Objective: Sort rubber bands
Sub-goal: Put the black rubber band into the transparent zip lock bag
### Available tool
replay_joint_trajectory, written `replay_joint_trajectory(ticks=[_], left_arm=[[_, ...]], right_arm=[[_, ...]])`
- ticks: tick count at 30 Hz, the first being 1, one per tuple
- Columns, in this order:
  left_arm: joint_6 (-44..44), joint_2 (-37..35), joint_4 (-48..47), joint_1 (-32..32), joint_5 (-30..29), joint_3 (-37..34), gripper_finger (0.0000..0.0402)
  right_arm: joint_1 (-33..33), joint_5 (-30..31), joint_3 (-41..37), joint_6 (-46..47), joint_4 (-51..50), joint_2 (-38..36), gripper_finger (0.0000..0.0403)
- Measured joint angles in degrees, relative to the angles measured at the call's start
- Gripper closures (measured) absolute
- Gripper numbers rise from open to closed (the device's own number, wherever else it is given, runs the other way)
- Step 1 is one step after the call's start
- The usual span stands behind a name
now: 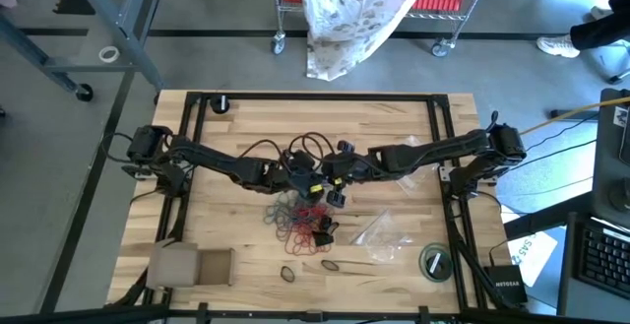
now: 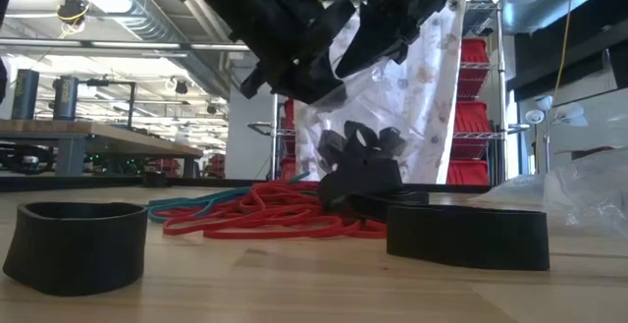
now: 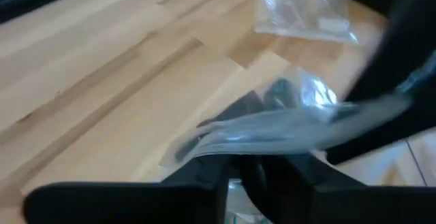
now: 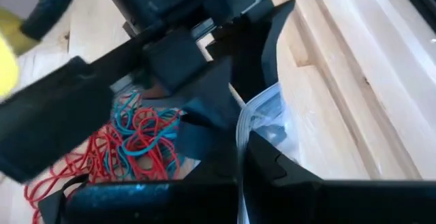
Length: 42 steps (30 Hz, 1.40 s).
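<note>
While both arms meet over the middle of the pale wooden table [image 1: 394, 127], I read this as the bagging step: the right gripper [image 4: 240, 157] is clamped shut on the edge of a clear plastic bag [image 4: 262, 118] with a few dark bands inside, and the left gripper [image 3: 246, 173] sits right against the same bag; its fingers look slightly parted, but I cannot tell whether they pinch the film or are letting it go. The tangled heap of thin red and teal rubber bands [image 1: 300, 221] lies on the table just below the two grippers, towards the front edge, with the bag hanging above it. Two separate dark rubber loops [image 1: 287, 274] lie nearer the front, and a second empty clear bag [image 1: 382, 233] rests to the right of the heap. An open brown cardboard box [image 1: 192, 265] sits at the front left. My next move, I judge, is to free the left gripper, lower it to the heap and pick one colour, which calls for a fine pinch on very thin loops without dragging neighbours along.
</note>
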Motion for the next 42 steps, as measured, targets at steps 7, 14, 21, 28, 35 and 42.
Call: replay_joint_trajectory(ticks=[7, 14, 21, 28, 35, 42], left_arm=[[8.1, -4.4, -4.4, -0.7, 3.3, 0.0, 0.0239], [15.0, -10.7, -6.8, -2.9, 4.8, 0.0, 0.0208], [13.1, -13.4, -10.1, -5.0, 6.1, 0.0, 0.021], [11.2, -13.4, -12.4, -5.9, 6.8, 0.0, 0.0213], [11.2, -13.0, -14.0, -12.3, 15.7, 0.0, 0.0225], [13.5, -8.5, -13.4, -22.5, 16.0, 0.1, 0.0238]], right_arm=[[0.0, -1.6, 0.0, -0.5, -0.1, -0.1, 0.0402], [0.0, -2.1, 0.0, -1.0, -0.1, -0.3, 0.0402], [-0.1, -1.0, 0.0, 0.1, -0.2, -0.3, 0.0402], [-0.1, -1.0, 0.0, 0.5, 0.0, -0.3, 0.0402], [-0.1, -0.5, 0.0, 0.1, -1.7, -0.3, 0.0402], [-0.1, -0.5, 0.0, -1.2, -1.9, -0.3, 0.0402]])
